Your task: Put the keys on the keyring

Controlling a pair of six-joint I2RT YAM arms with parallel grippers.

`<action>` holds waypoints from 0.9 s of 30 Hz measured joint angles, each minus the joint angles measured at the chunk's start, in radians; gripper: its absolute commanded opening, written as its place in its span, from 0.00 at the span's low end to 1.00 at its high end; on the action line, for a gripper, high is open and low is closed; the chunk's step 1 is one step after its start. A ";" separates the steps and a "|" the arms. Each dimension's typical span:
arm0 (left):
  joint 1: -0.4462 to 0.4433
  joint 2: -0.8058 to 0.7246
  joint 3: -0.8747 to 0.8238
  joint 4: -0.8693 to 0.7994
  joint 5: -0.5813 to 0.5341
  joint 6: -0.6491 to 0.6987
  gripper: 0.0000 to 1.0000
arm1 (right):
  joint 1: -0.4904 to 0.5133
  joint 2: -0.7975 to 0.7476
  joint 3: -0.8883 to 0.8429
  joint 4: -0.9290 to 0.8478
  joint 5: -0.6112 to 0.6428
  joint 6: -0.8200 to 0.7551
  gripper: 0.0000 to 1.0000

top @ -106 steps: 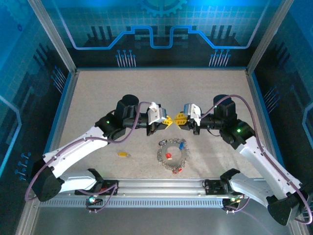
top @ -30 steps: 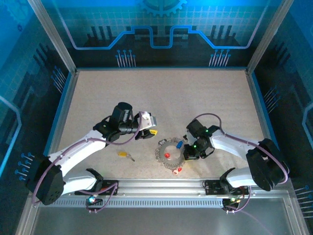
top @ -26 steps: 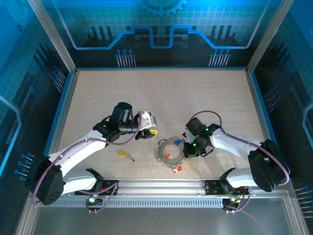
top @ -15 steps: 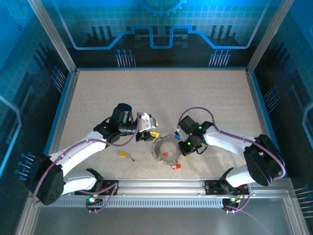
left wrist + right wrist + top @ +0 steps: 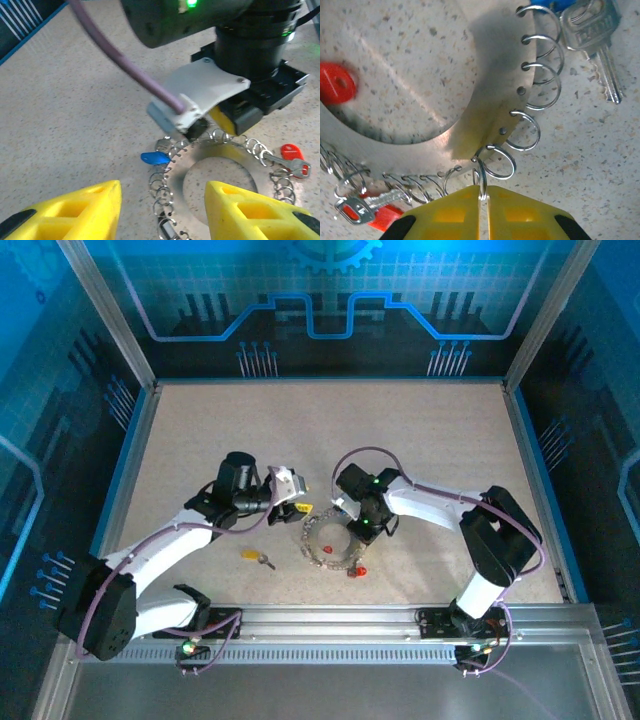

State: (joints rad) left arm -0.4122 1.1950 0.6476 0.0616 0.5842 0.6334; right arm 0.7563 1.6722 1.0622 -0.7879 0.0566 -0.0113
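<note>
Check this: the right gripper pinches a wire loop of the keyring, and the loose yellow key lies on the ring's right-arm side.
One thing is wrong: the top external view shows the loose yellow key on the left arm's side of the keyring. The right gripper does pinch a wire loop of it.

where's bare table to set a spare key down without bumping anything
The far half of the speckled beige table, from the left arm and right arm to the back wall, is bare; so is the patch between the right arm and the near rail. Crowded: the near centre, around the large silvery toothed metal keyring, the yellow-headed key and the red-headed key.
</note>
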 measured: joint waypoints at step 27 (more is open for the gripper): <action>0.021 -0.014 -0.009 -0.024 0.016 0.063 0.50 | -0.097 -0.323 -0.363 0.290 -0.176 -0.583 0.33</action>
State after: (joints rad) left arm -0.3916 1.1805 0.6384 0.0376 0.5999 0.6968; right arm 0.6598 1.3487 0.6991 -0.4976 -0.1196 -0.5945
